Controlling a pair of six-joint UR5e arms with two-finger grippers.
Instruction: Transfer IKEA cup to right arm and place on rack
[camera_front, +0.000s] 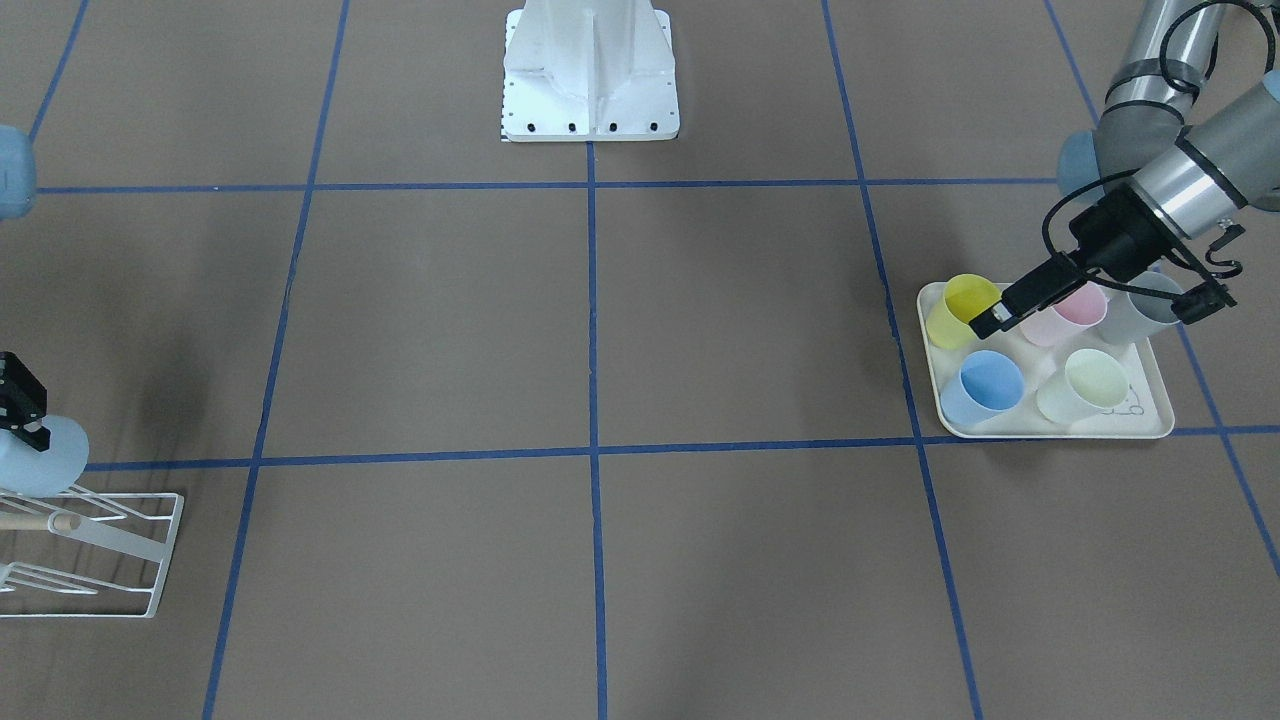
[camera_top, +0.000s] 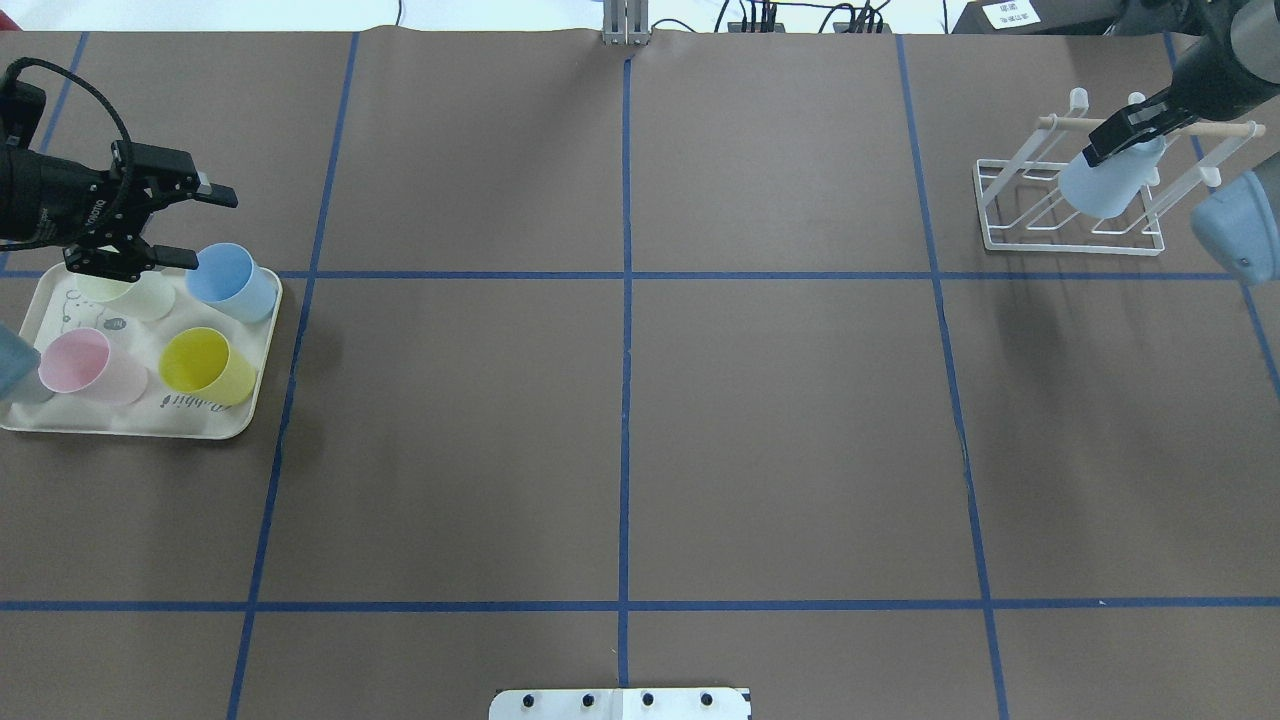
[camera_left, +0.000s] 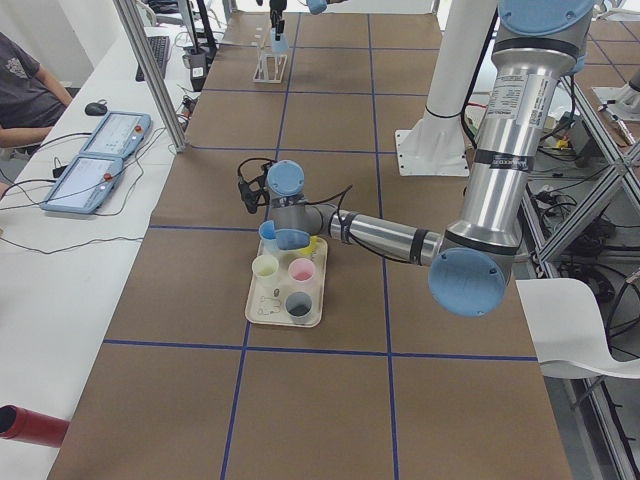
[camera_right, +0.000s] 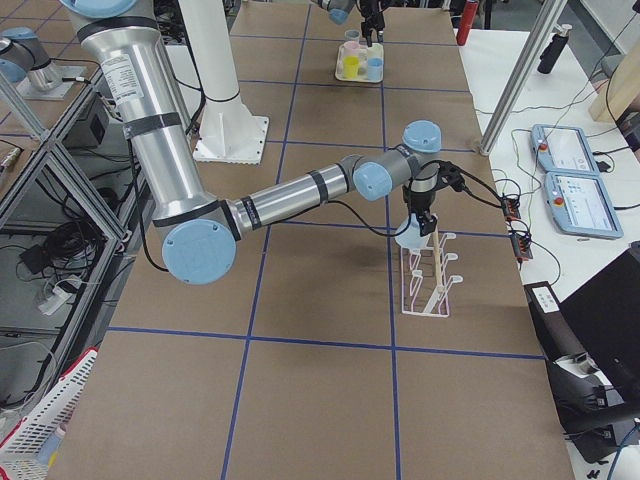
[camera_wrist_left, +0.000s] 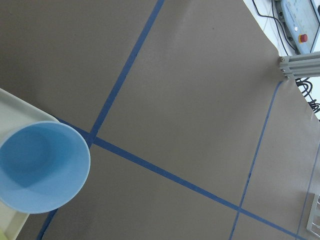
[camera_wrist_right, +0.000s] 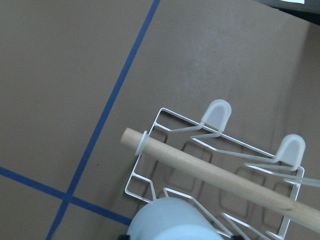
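Observation:
My right gripper (camera_top: 1124, 134) is shut on a pale blue cup (camera_top: 1103, 186) and holds it tilted over the white wire rack (camera_top: 1062, 243), just under its wooden dowel (camera_top: 1215, 130). The right wrist view shows the cup's base (camera_wrist_right: 170, 220) low against the rack (camera_wrist_right: 150, 185); I cannot tell whether it sits on a prong. In the front view the cup (camera_front: 42, 457) hangs above the rack (camera_front: 110, 545). My left gripper (camera_top: 200, 225) is open and empty, above the far edge of the cream tray (camera_top: 130, 428), between the blue cup (camera_top: 235, 282) and green cup (camera_top: 132, 296).
The tray also holds a yellow cup (camera_top: 205, 366), a pink cup (camera_top: 85, 366) and a grey cup (camera_front: 1145, 310). The left wrist view shows the blue cup (camera_wrist_left: 42, 167) on the tray corner. The robot base (camera_front: 590, 75) stands at the table's middle edge.

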